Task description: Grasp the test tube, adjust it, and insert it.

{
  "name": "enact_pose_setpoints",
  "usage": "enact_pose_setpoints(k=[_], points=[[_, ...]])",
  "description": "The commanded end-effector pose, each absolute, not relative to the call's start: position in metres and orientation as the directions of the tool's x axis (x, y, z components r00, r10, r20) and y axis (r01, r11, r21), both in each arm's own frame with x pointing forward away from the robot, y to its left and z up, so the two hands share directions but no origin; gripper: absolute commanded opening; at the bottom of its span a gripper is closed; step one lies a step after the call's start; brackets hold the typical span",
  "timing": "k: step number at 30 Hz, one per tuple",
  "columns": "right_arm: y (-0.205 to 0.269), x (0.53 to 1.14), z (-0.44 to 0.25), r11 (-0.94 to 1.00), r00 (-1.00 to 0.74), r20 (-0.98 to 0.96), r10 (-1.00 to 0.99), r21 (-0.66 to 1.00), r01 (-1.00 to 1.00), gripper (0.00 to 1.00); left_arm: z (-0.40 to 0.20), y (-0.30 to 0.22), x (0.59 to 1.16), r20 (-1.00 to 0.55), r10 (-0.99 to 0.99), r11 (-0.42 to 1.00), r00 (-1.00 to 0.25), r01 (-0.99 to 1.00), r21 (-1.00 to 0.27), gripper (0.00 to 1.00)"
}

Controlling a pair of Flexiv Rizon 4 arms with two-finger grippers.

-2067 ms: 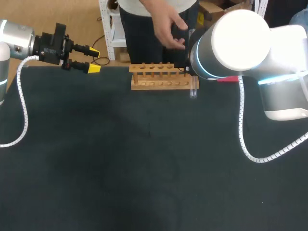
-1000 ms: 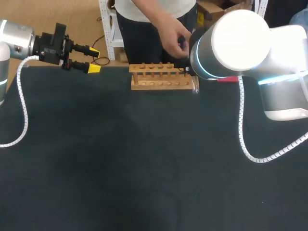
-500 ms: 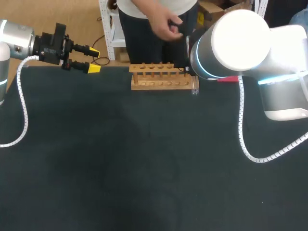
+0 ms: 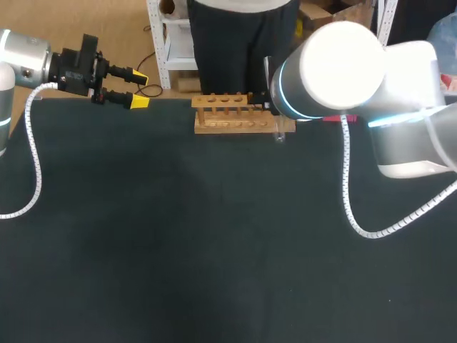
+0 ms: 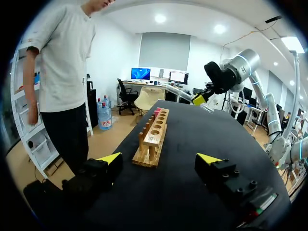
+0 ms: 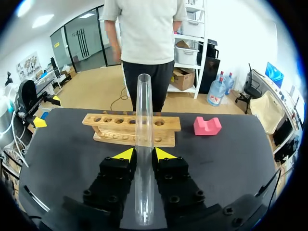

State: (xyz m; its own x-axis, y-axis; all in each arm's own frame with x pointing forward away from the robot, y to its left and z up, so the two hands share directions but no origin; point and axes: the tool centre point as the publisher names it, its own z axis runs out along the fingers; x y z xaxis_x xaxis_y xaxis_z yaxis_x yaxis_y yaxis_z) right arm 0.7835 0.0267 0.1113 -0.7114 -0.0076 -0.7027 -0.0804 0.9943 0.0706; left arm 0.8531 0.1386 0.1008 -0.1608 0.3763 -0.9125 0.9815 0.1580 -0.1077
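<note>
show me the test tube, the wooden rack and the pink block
test tube [image 6: 143, 110]: right wrist view, middle of its glass wall
wooden rack [image 6: 115, 138]: right wrist view, base board
pink block [image 6: 207, 126]: right wrist view, front face

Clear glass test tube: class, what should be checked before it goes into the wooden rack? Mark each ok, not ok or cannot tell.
1. Clear glass test tube clamped between the right gripper fingers: ok.
2. Tube lined up over a hole: cannot tell.
3. Light wooden rack holes empty: ok.
4. Pink block apart from the rack: ok.
5. Left gripper open, away from the rack: ok.
</note>
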Motion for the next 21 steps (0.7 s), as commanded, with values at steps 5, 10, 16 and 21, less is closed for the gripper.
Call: enact_pose_setpoints(k=[5,10,16,21], points=[[0.038,0.798,0.090,0.993,-0.717,-0.697,-0.015,0.076,-0.095,0.00,0.101,0.138,0.850,-0.913,0.376,0.165,-0.159,0.981,-0.103,1.00],[0.042,0.805,0.080,0.993,-0.722,-0.692,-0.019,0.073,-0.096,0.00,0.101,0.138,0.850,-0.913,0.376,0.165,-0.159,0.981,-0.103,1.00],[0.042,0.813,0.070,0.994,-0.734,-0.679,-0.021,0.063,-0.088,0.00,0.101,0.138,0.850,-0.913,0.376,0.165,-0.159,0.981,-0.103,1.00],[0.041,0.819,0.062,0.995,-0.739,-0.673,-0.023,0.055,-0.081,0.00,0.101,0.138,0.850,-0.913,0.376,0.165,-0.159,0.981,-0.103,1.00]])
